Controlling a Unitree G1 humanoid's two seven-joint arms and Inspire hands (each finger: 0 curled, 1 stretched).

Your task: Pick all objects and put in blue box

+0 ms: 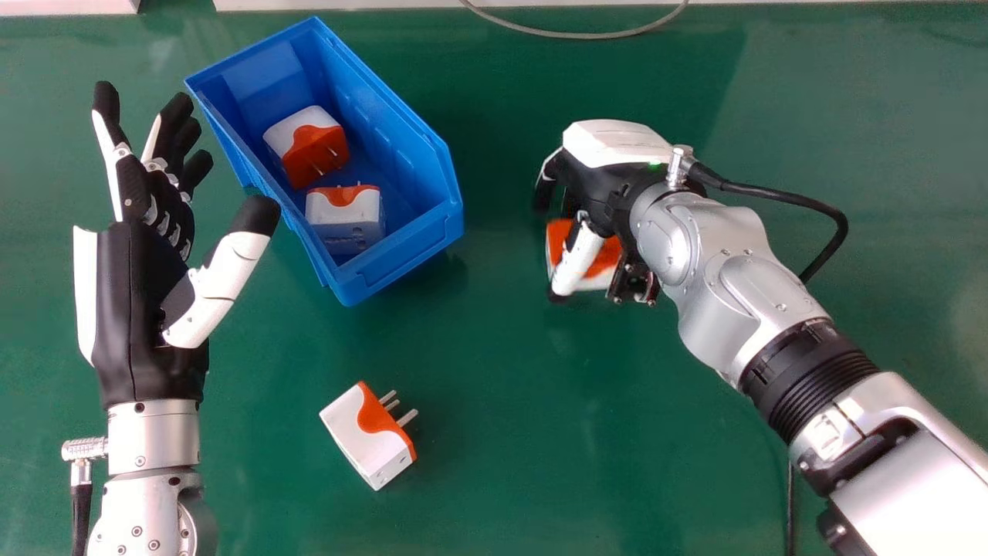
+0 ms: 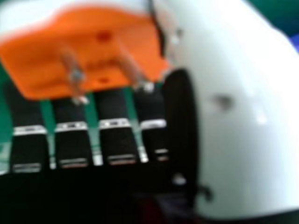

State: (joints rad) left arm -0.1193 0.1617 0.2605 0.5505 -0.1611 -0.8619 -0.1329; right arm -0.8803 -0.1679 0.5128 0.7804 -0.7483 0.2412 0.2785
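My right hand (image 1: pixel 617 147) is right of the blue box (image 1: pixel 386 108) in the head view, curled round an orange and white plug adapter (image 1: pixel 606 259) that shows beside its thumb. From close up in the right hand view, this adapter's orange face (image 2: pixel 103 46), with metal pins, lies between the thumb and fingers of the right hand (image 2: pixel 243 107). Two more adapters, one at the middle (image 1: pixel 309 143) and one nearer the front (image 1: pixel 345 216), rest inside the box. Another adapter (image 1: pixel 370 436) lies on the table below the box. My left hand (image 1: pixel 131 309) is open, left of the box.
The green table (image 1: pixel 494 463) lies beneath everything. A grey cable (image 1: pixel 571 35) curves along its far edge. A black cable (image 1: pixel 787 199) loops beside my right wrist.
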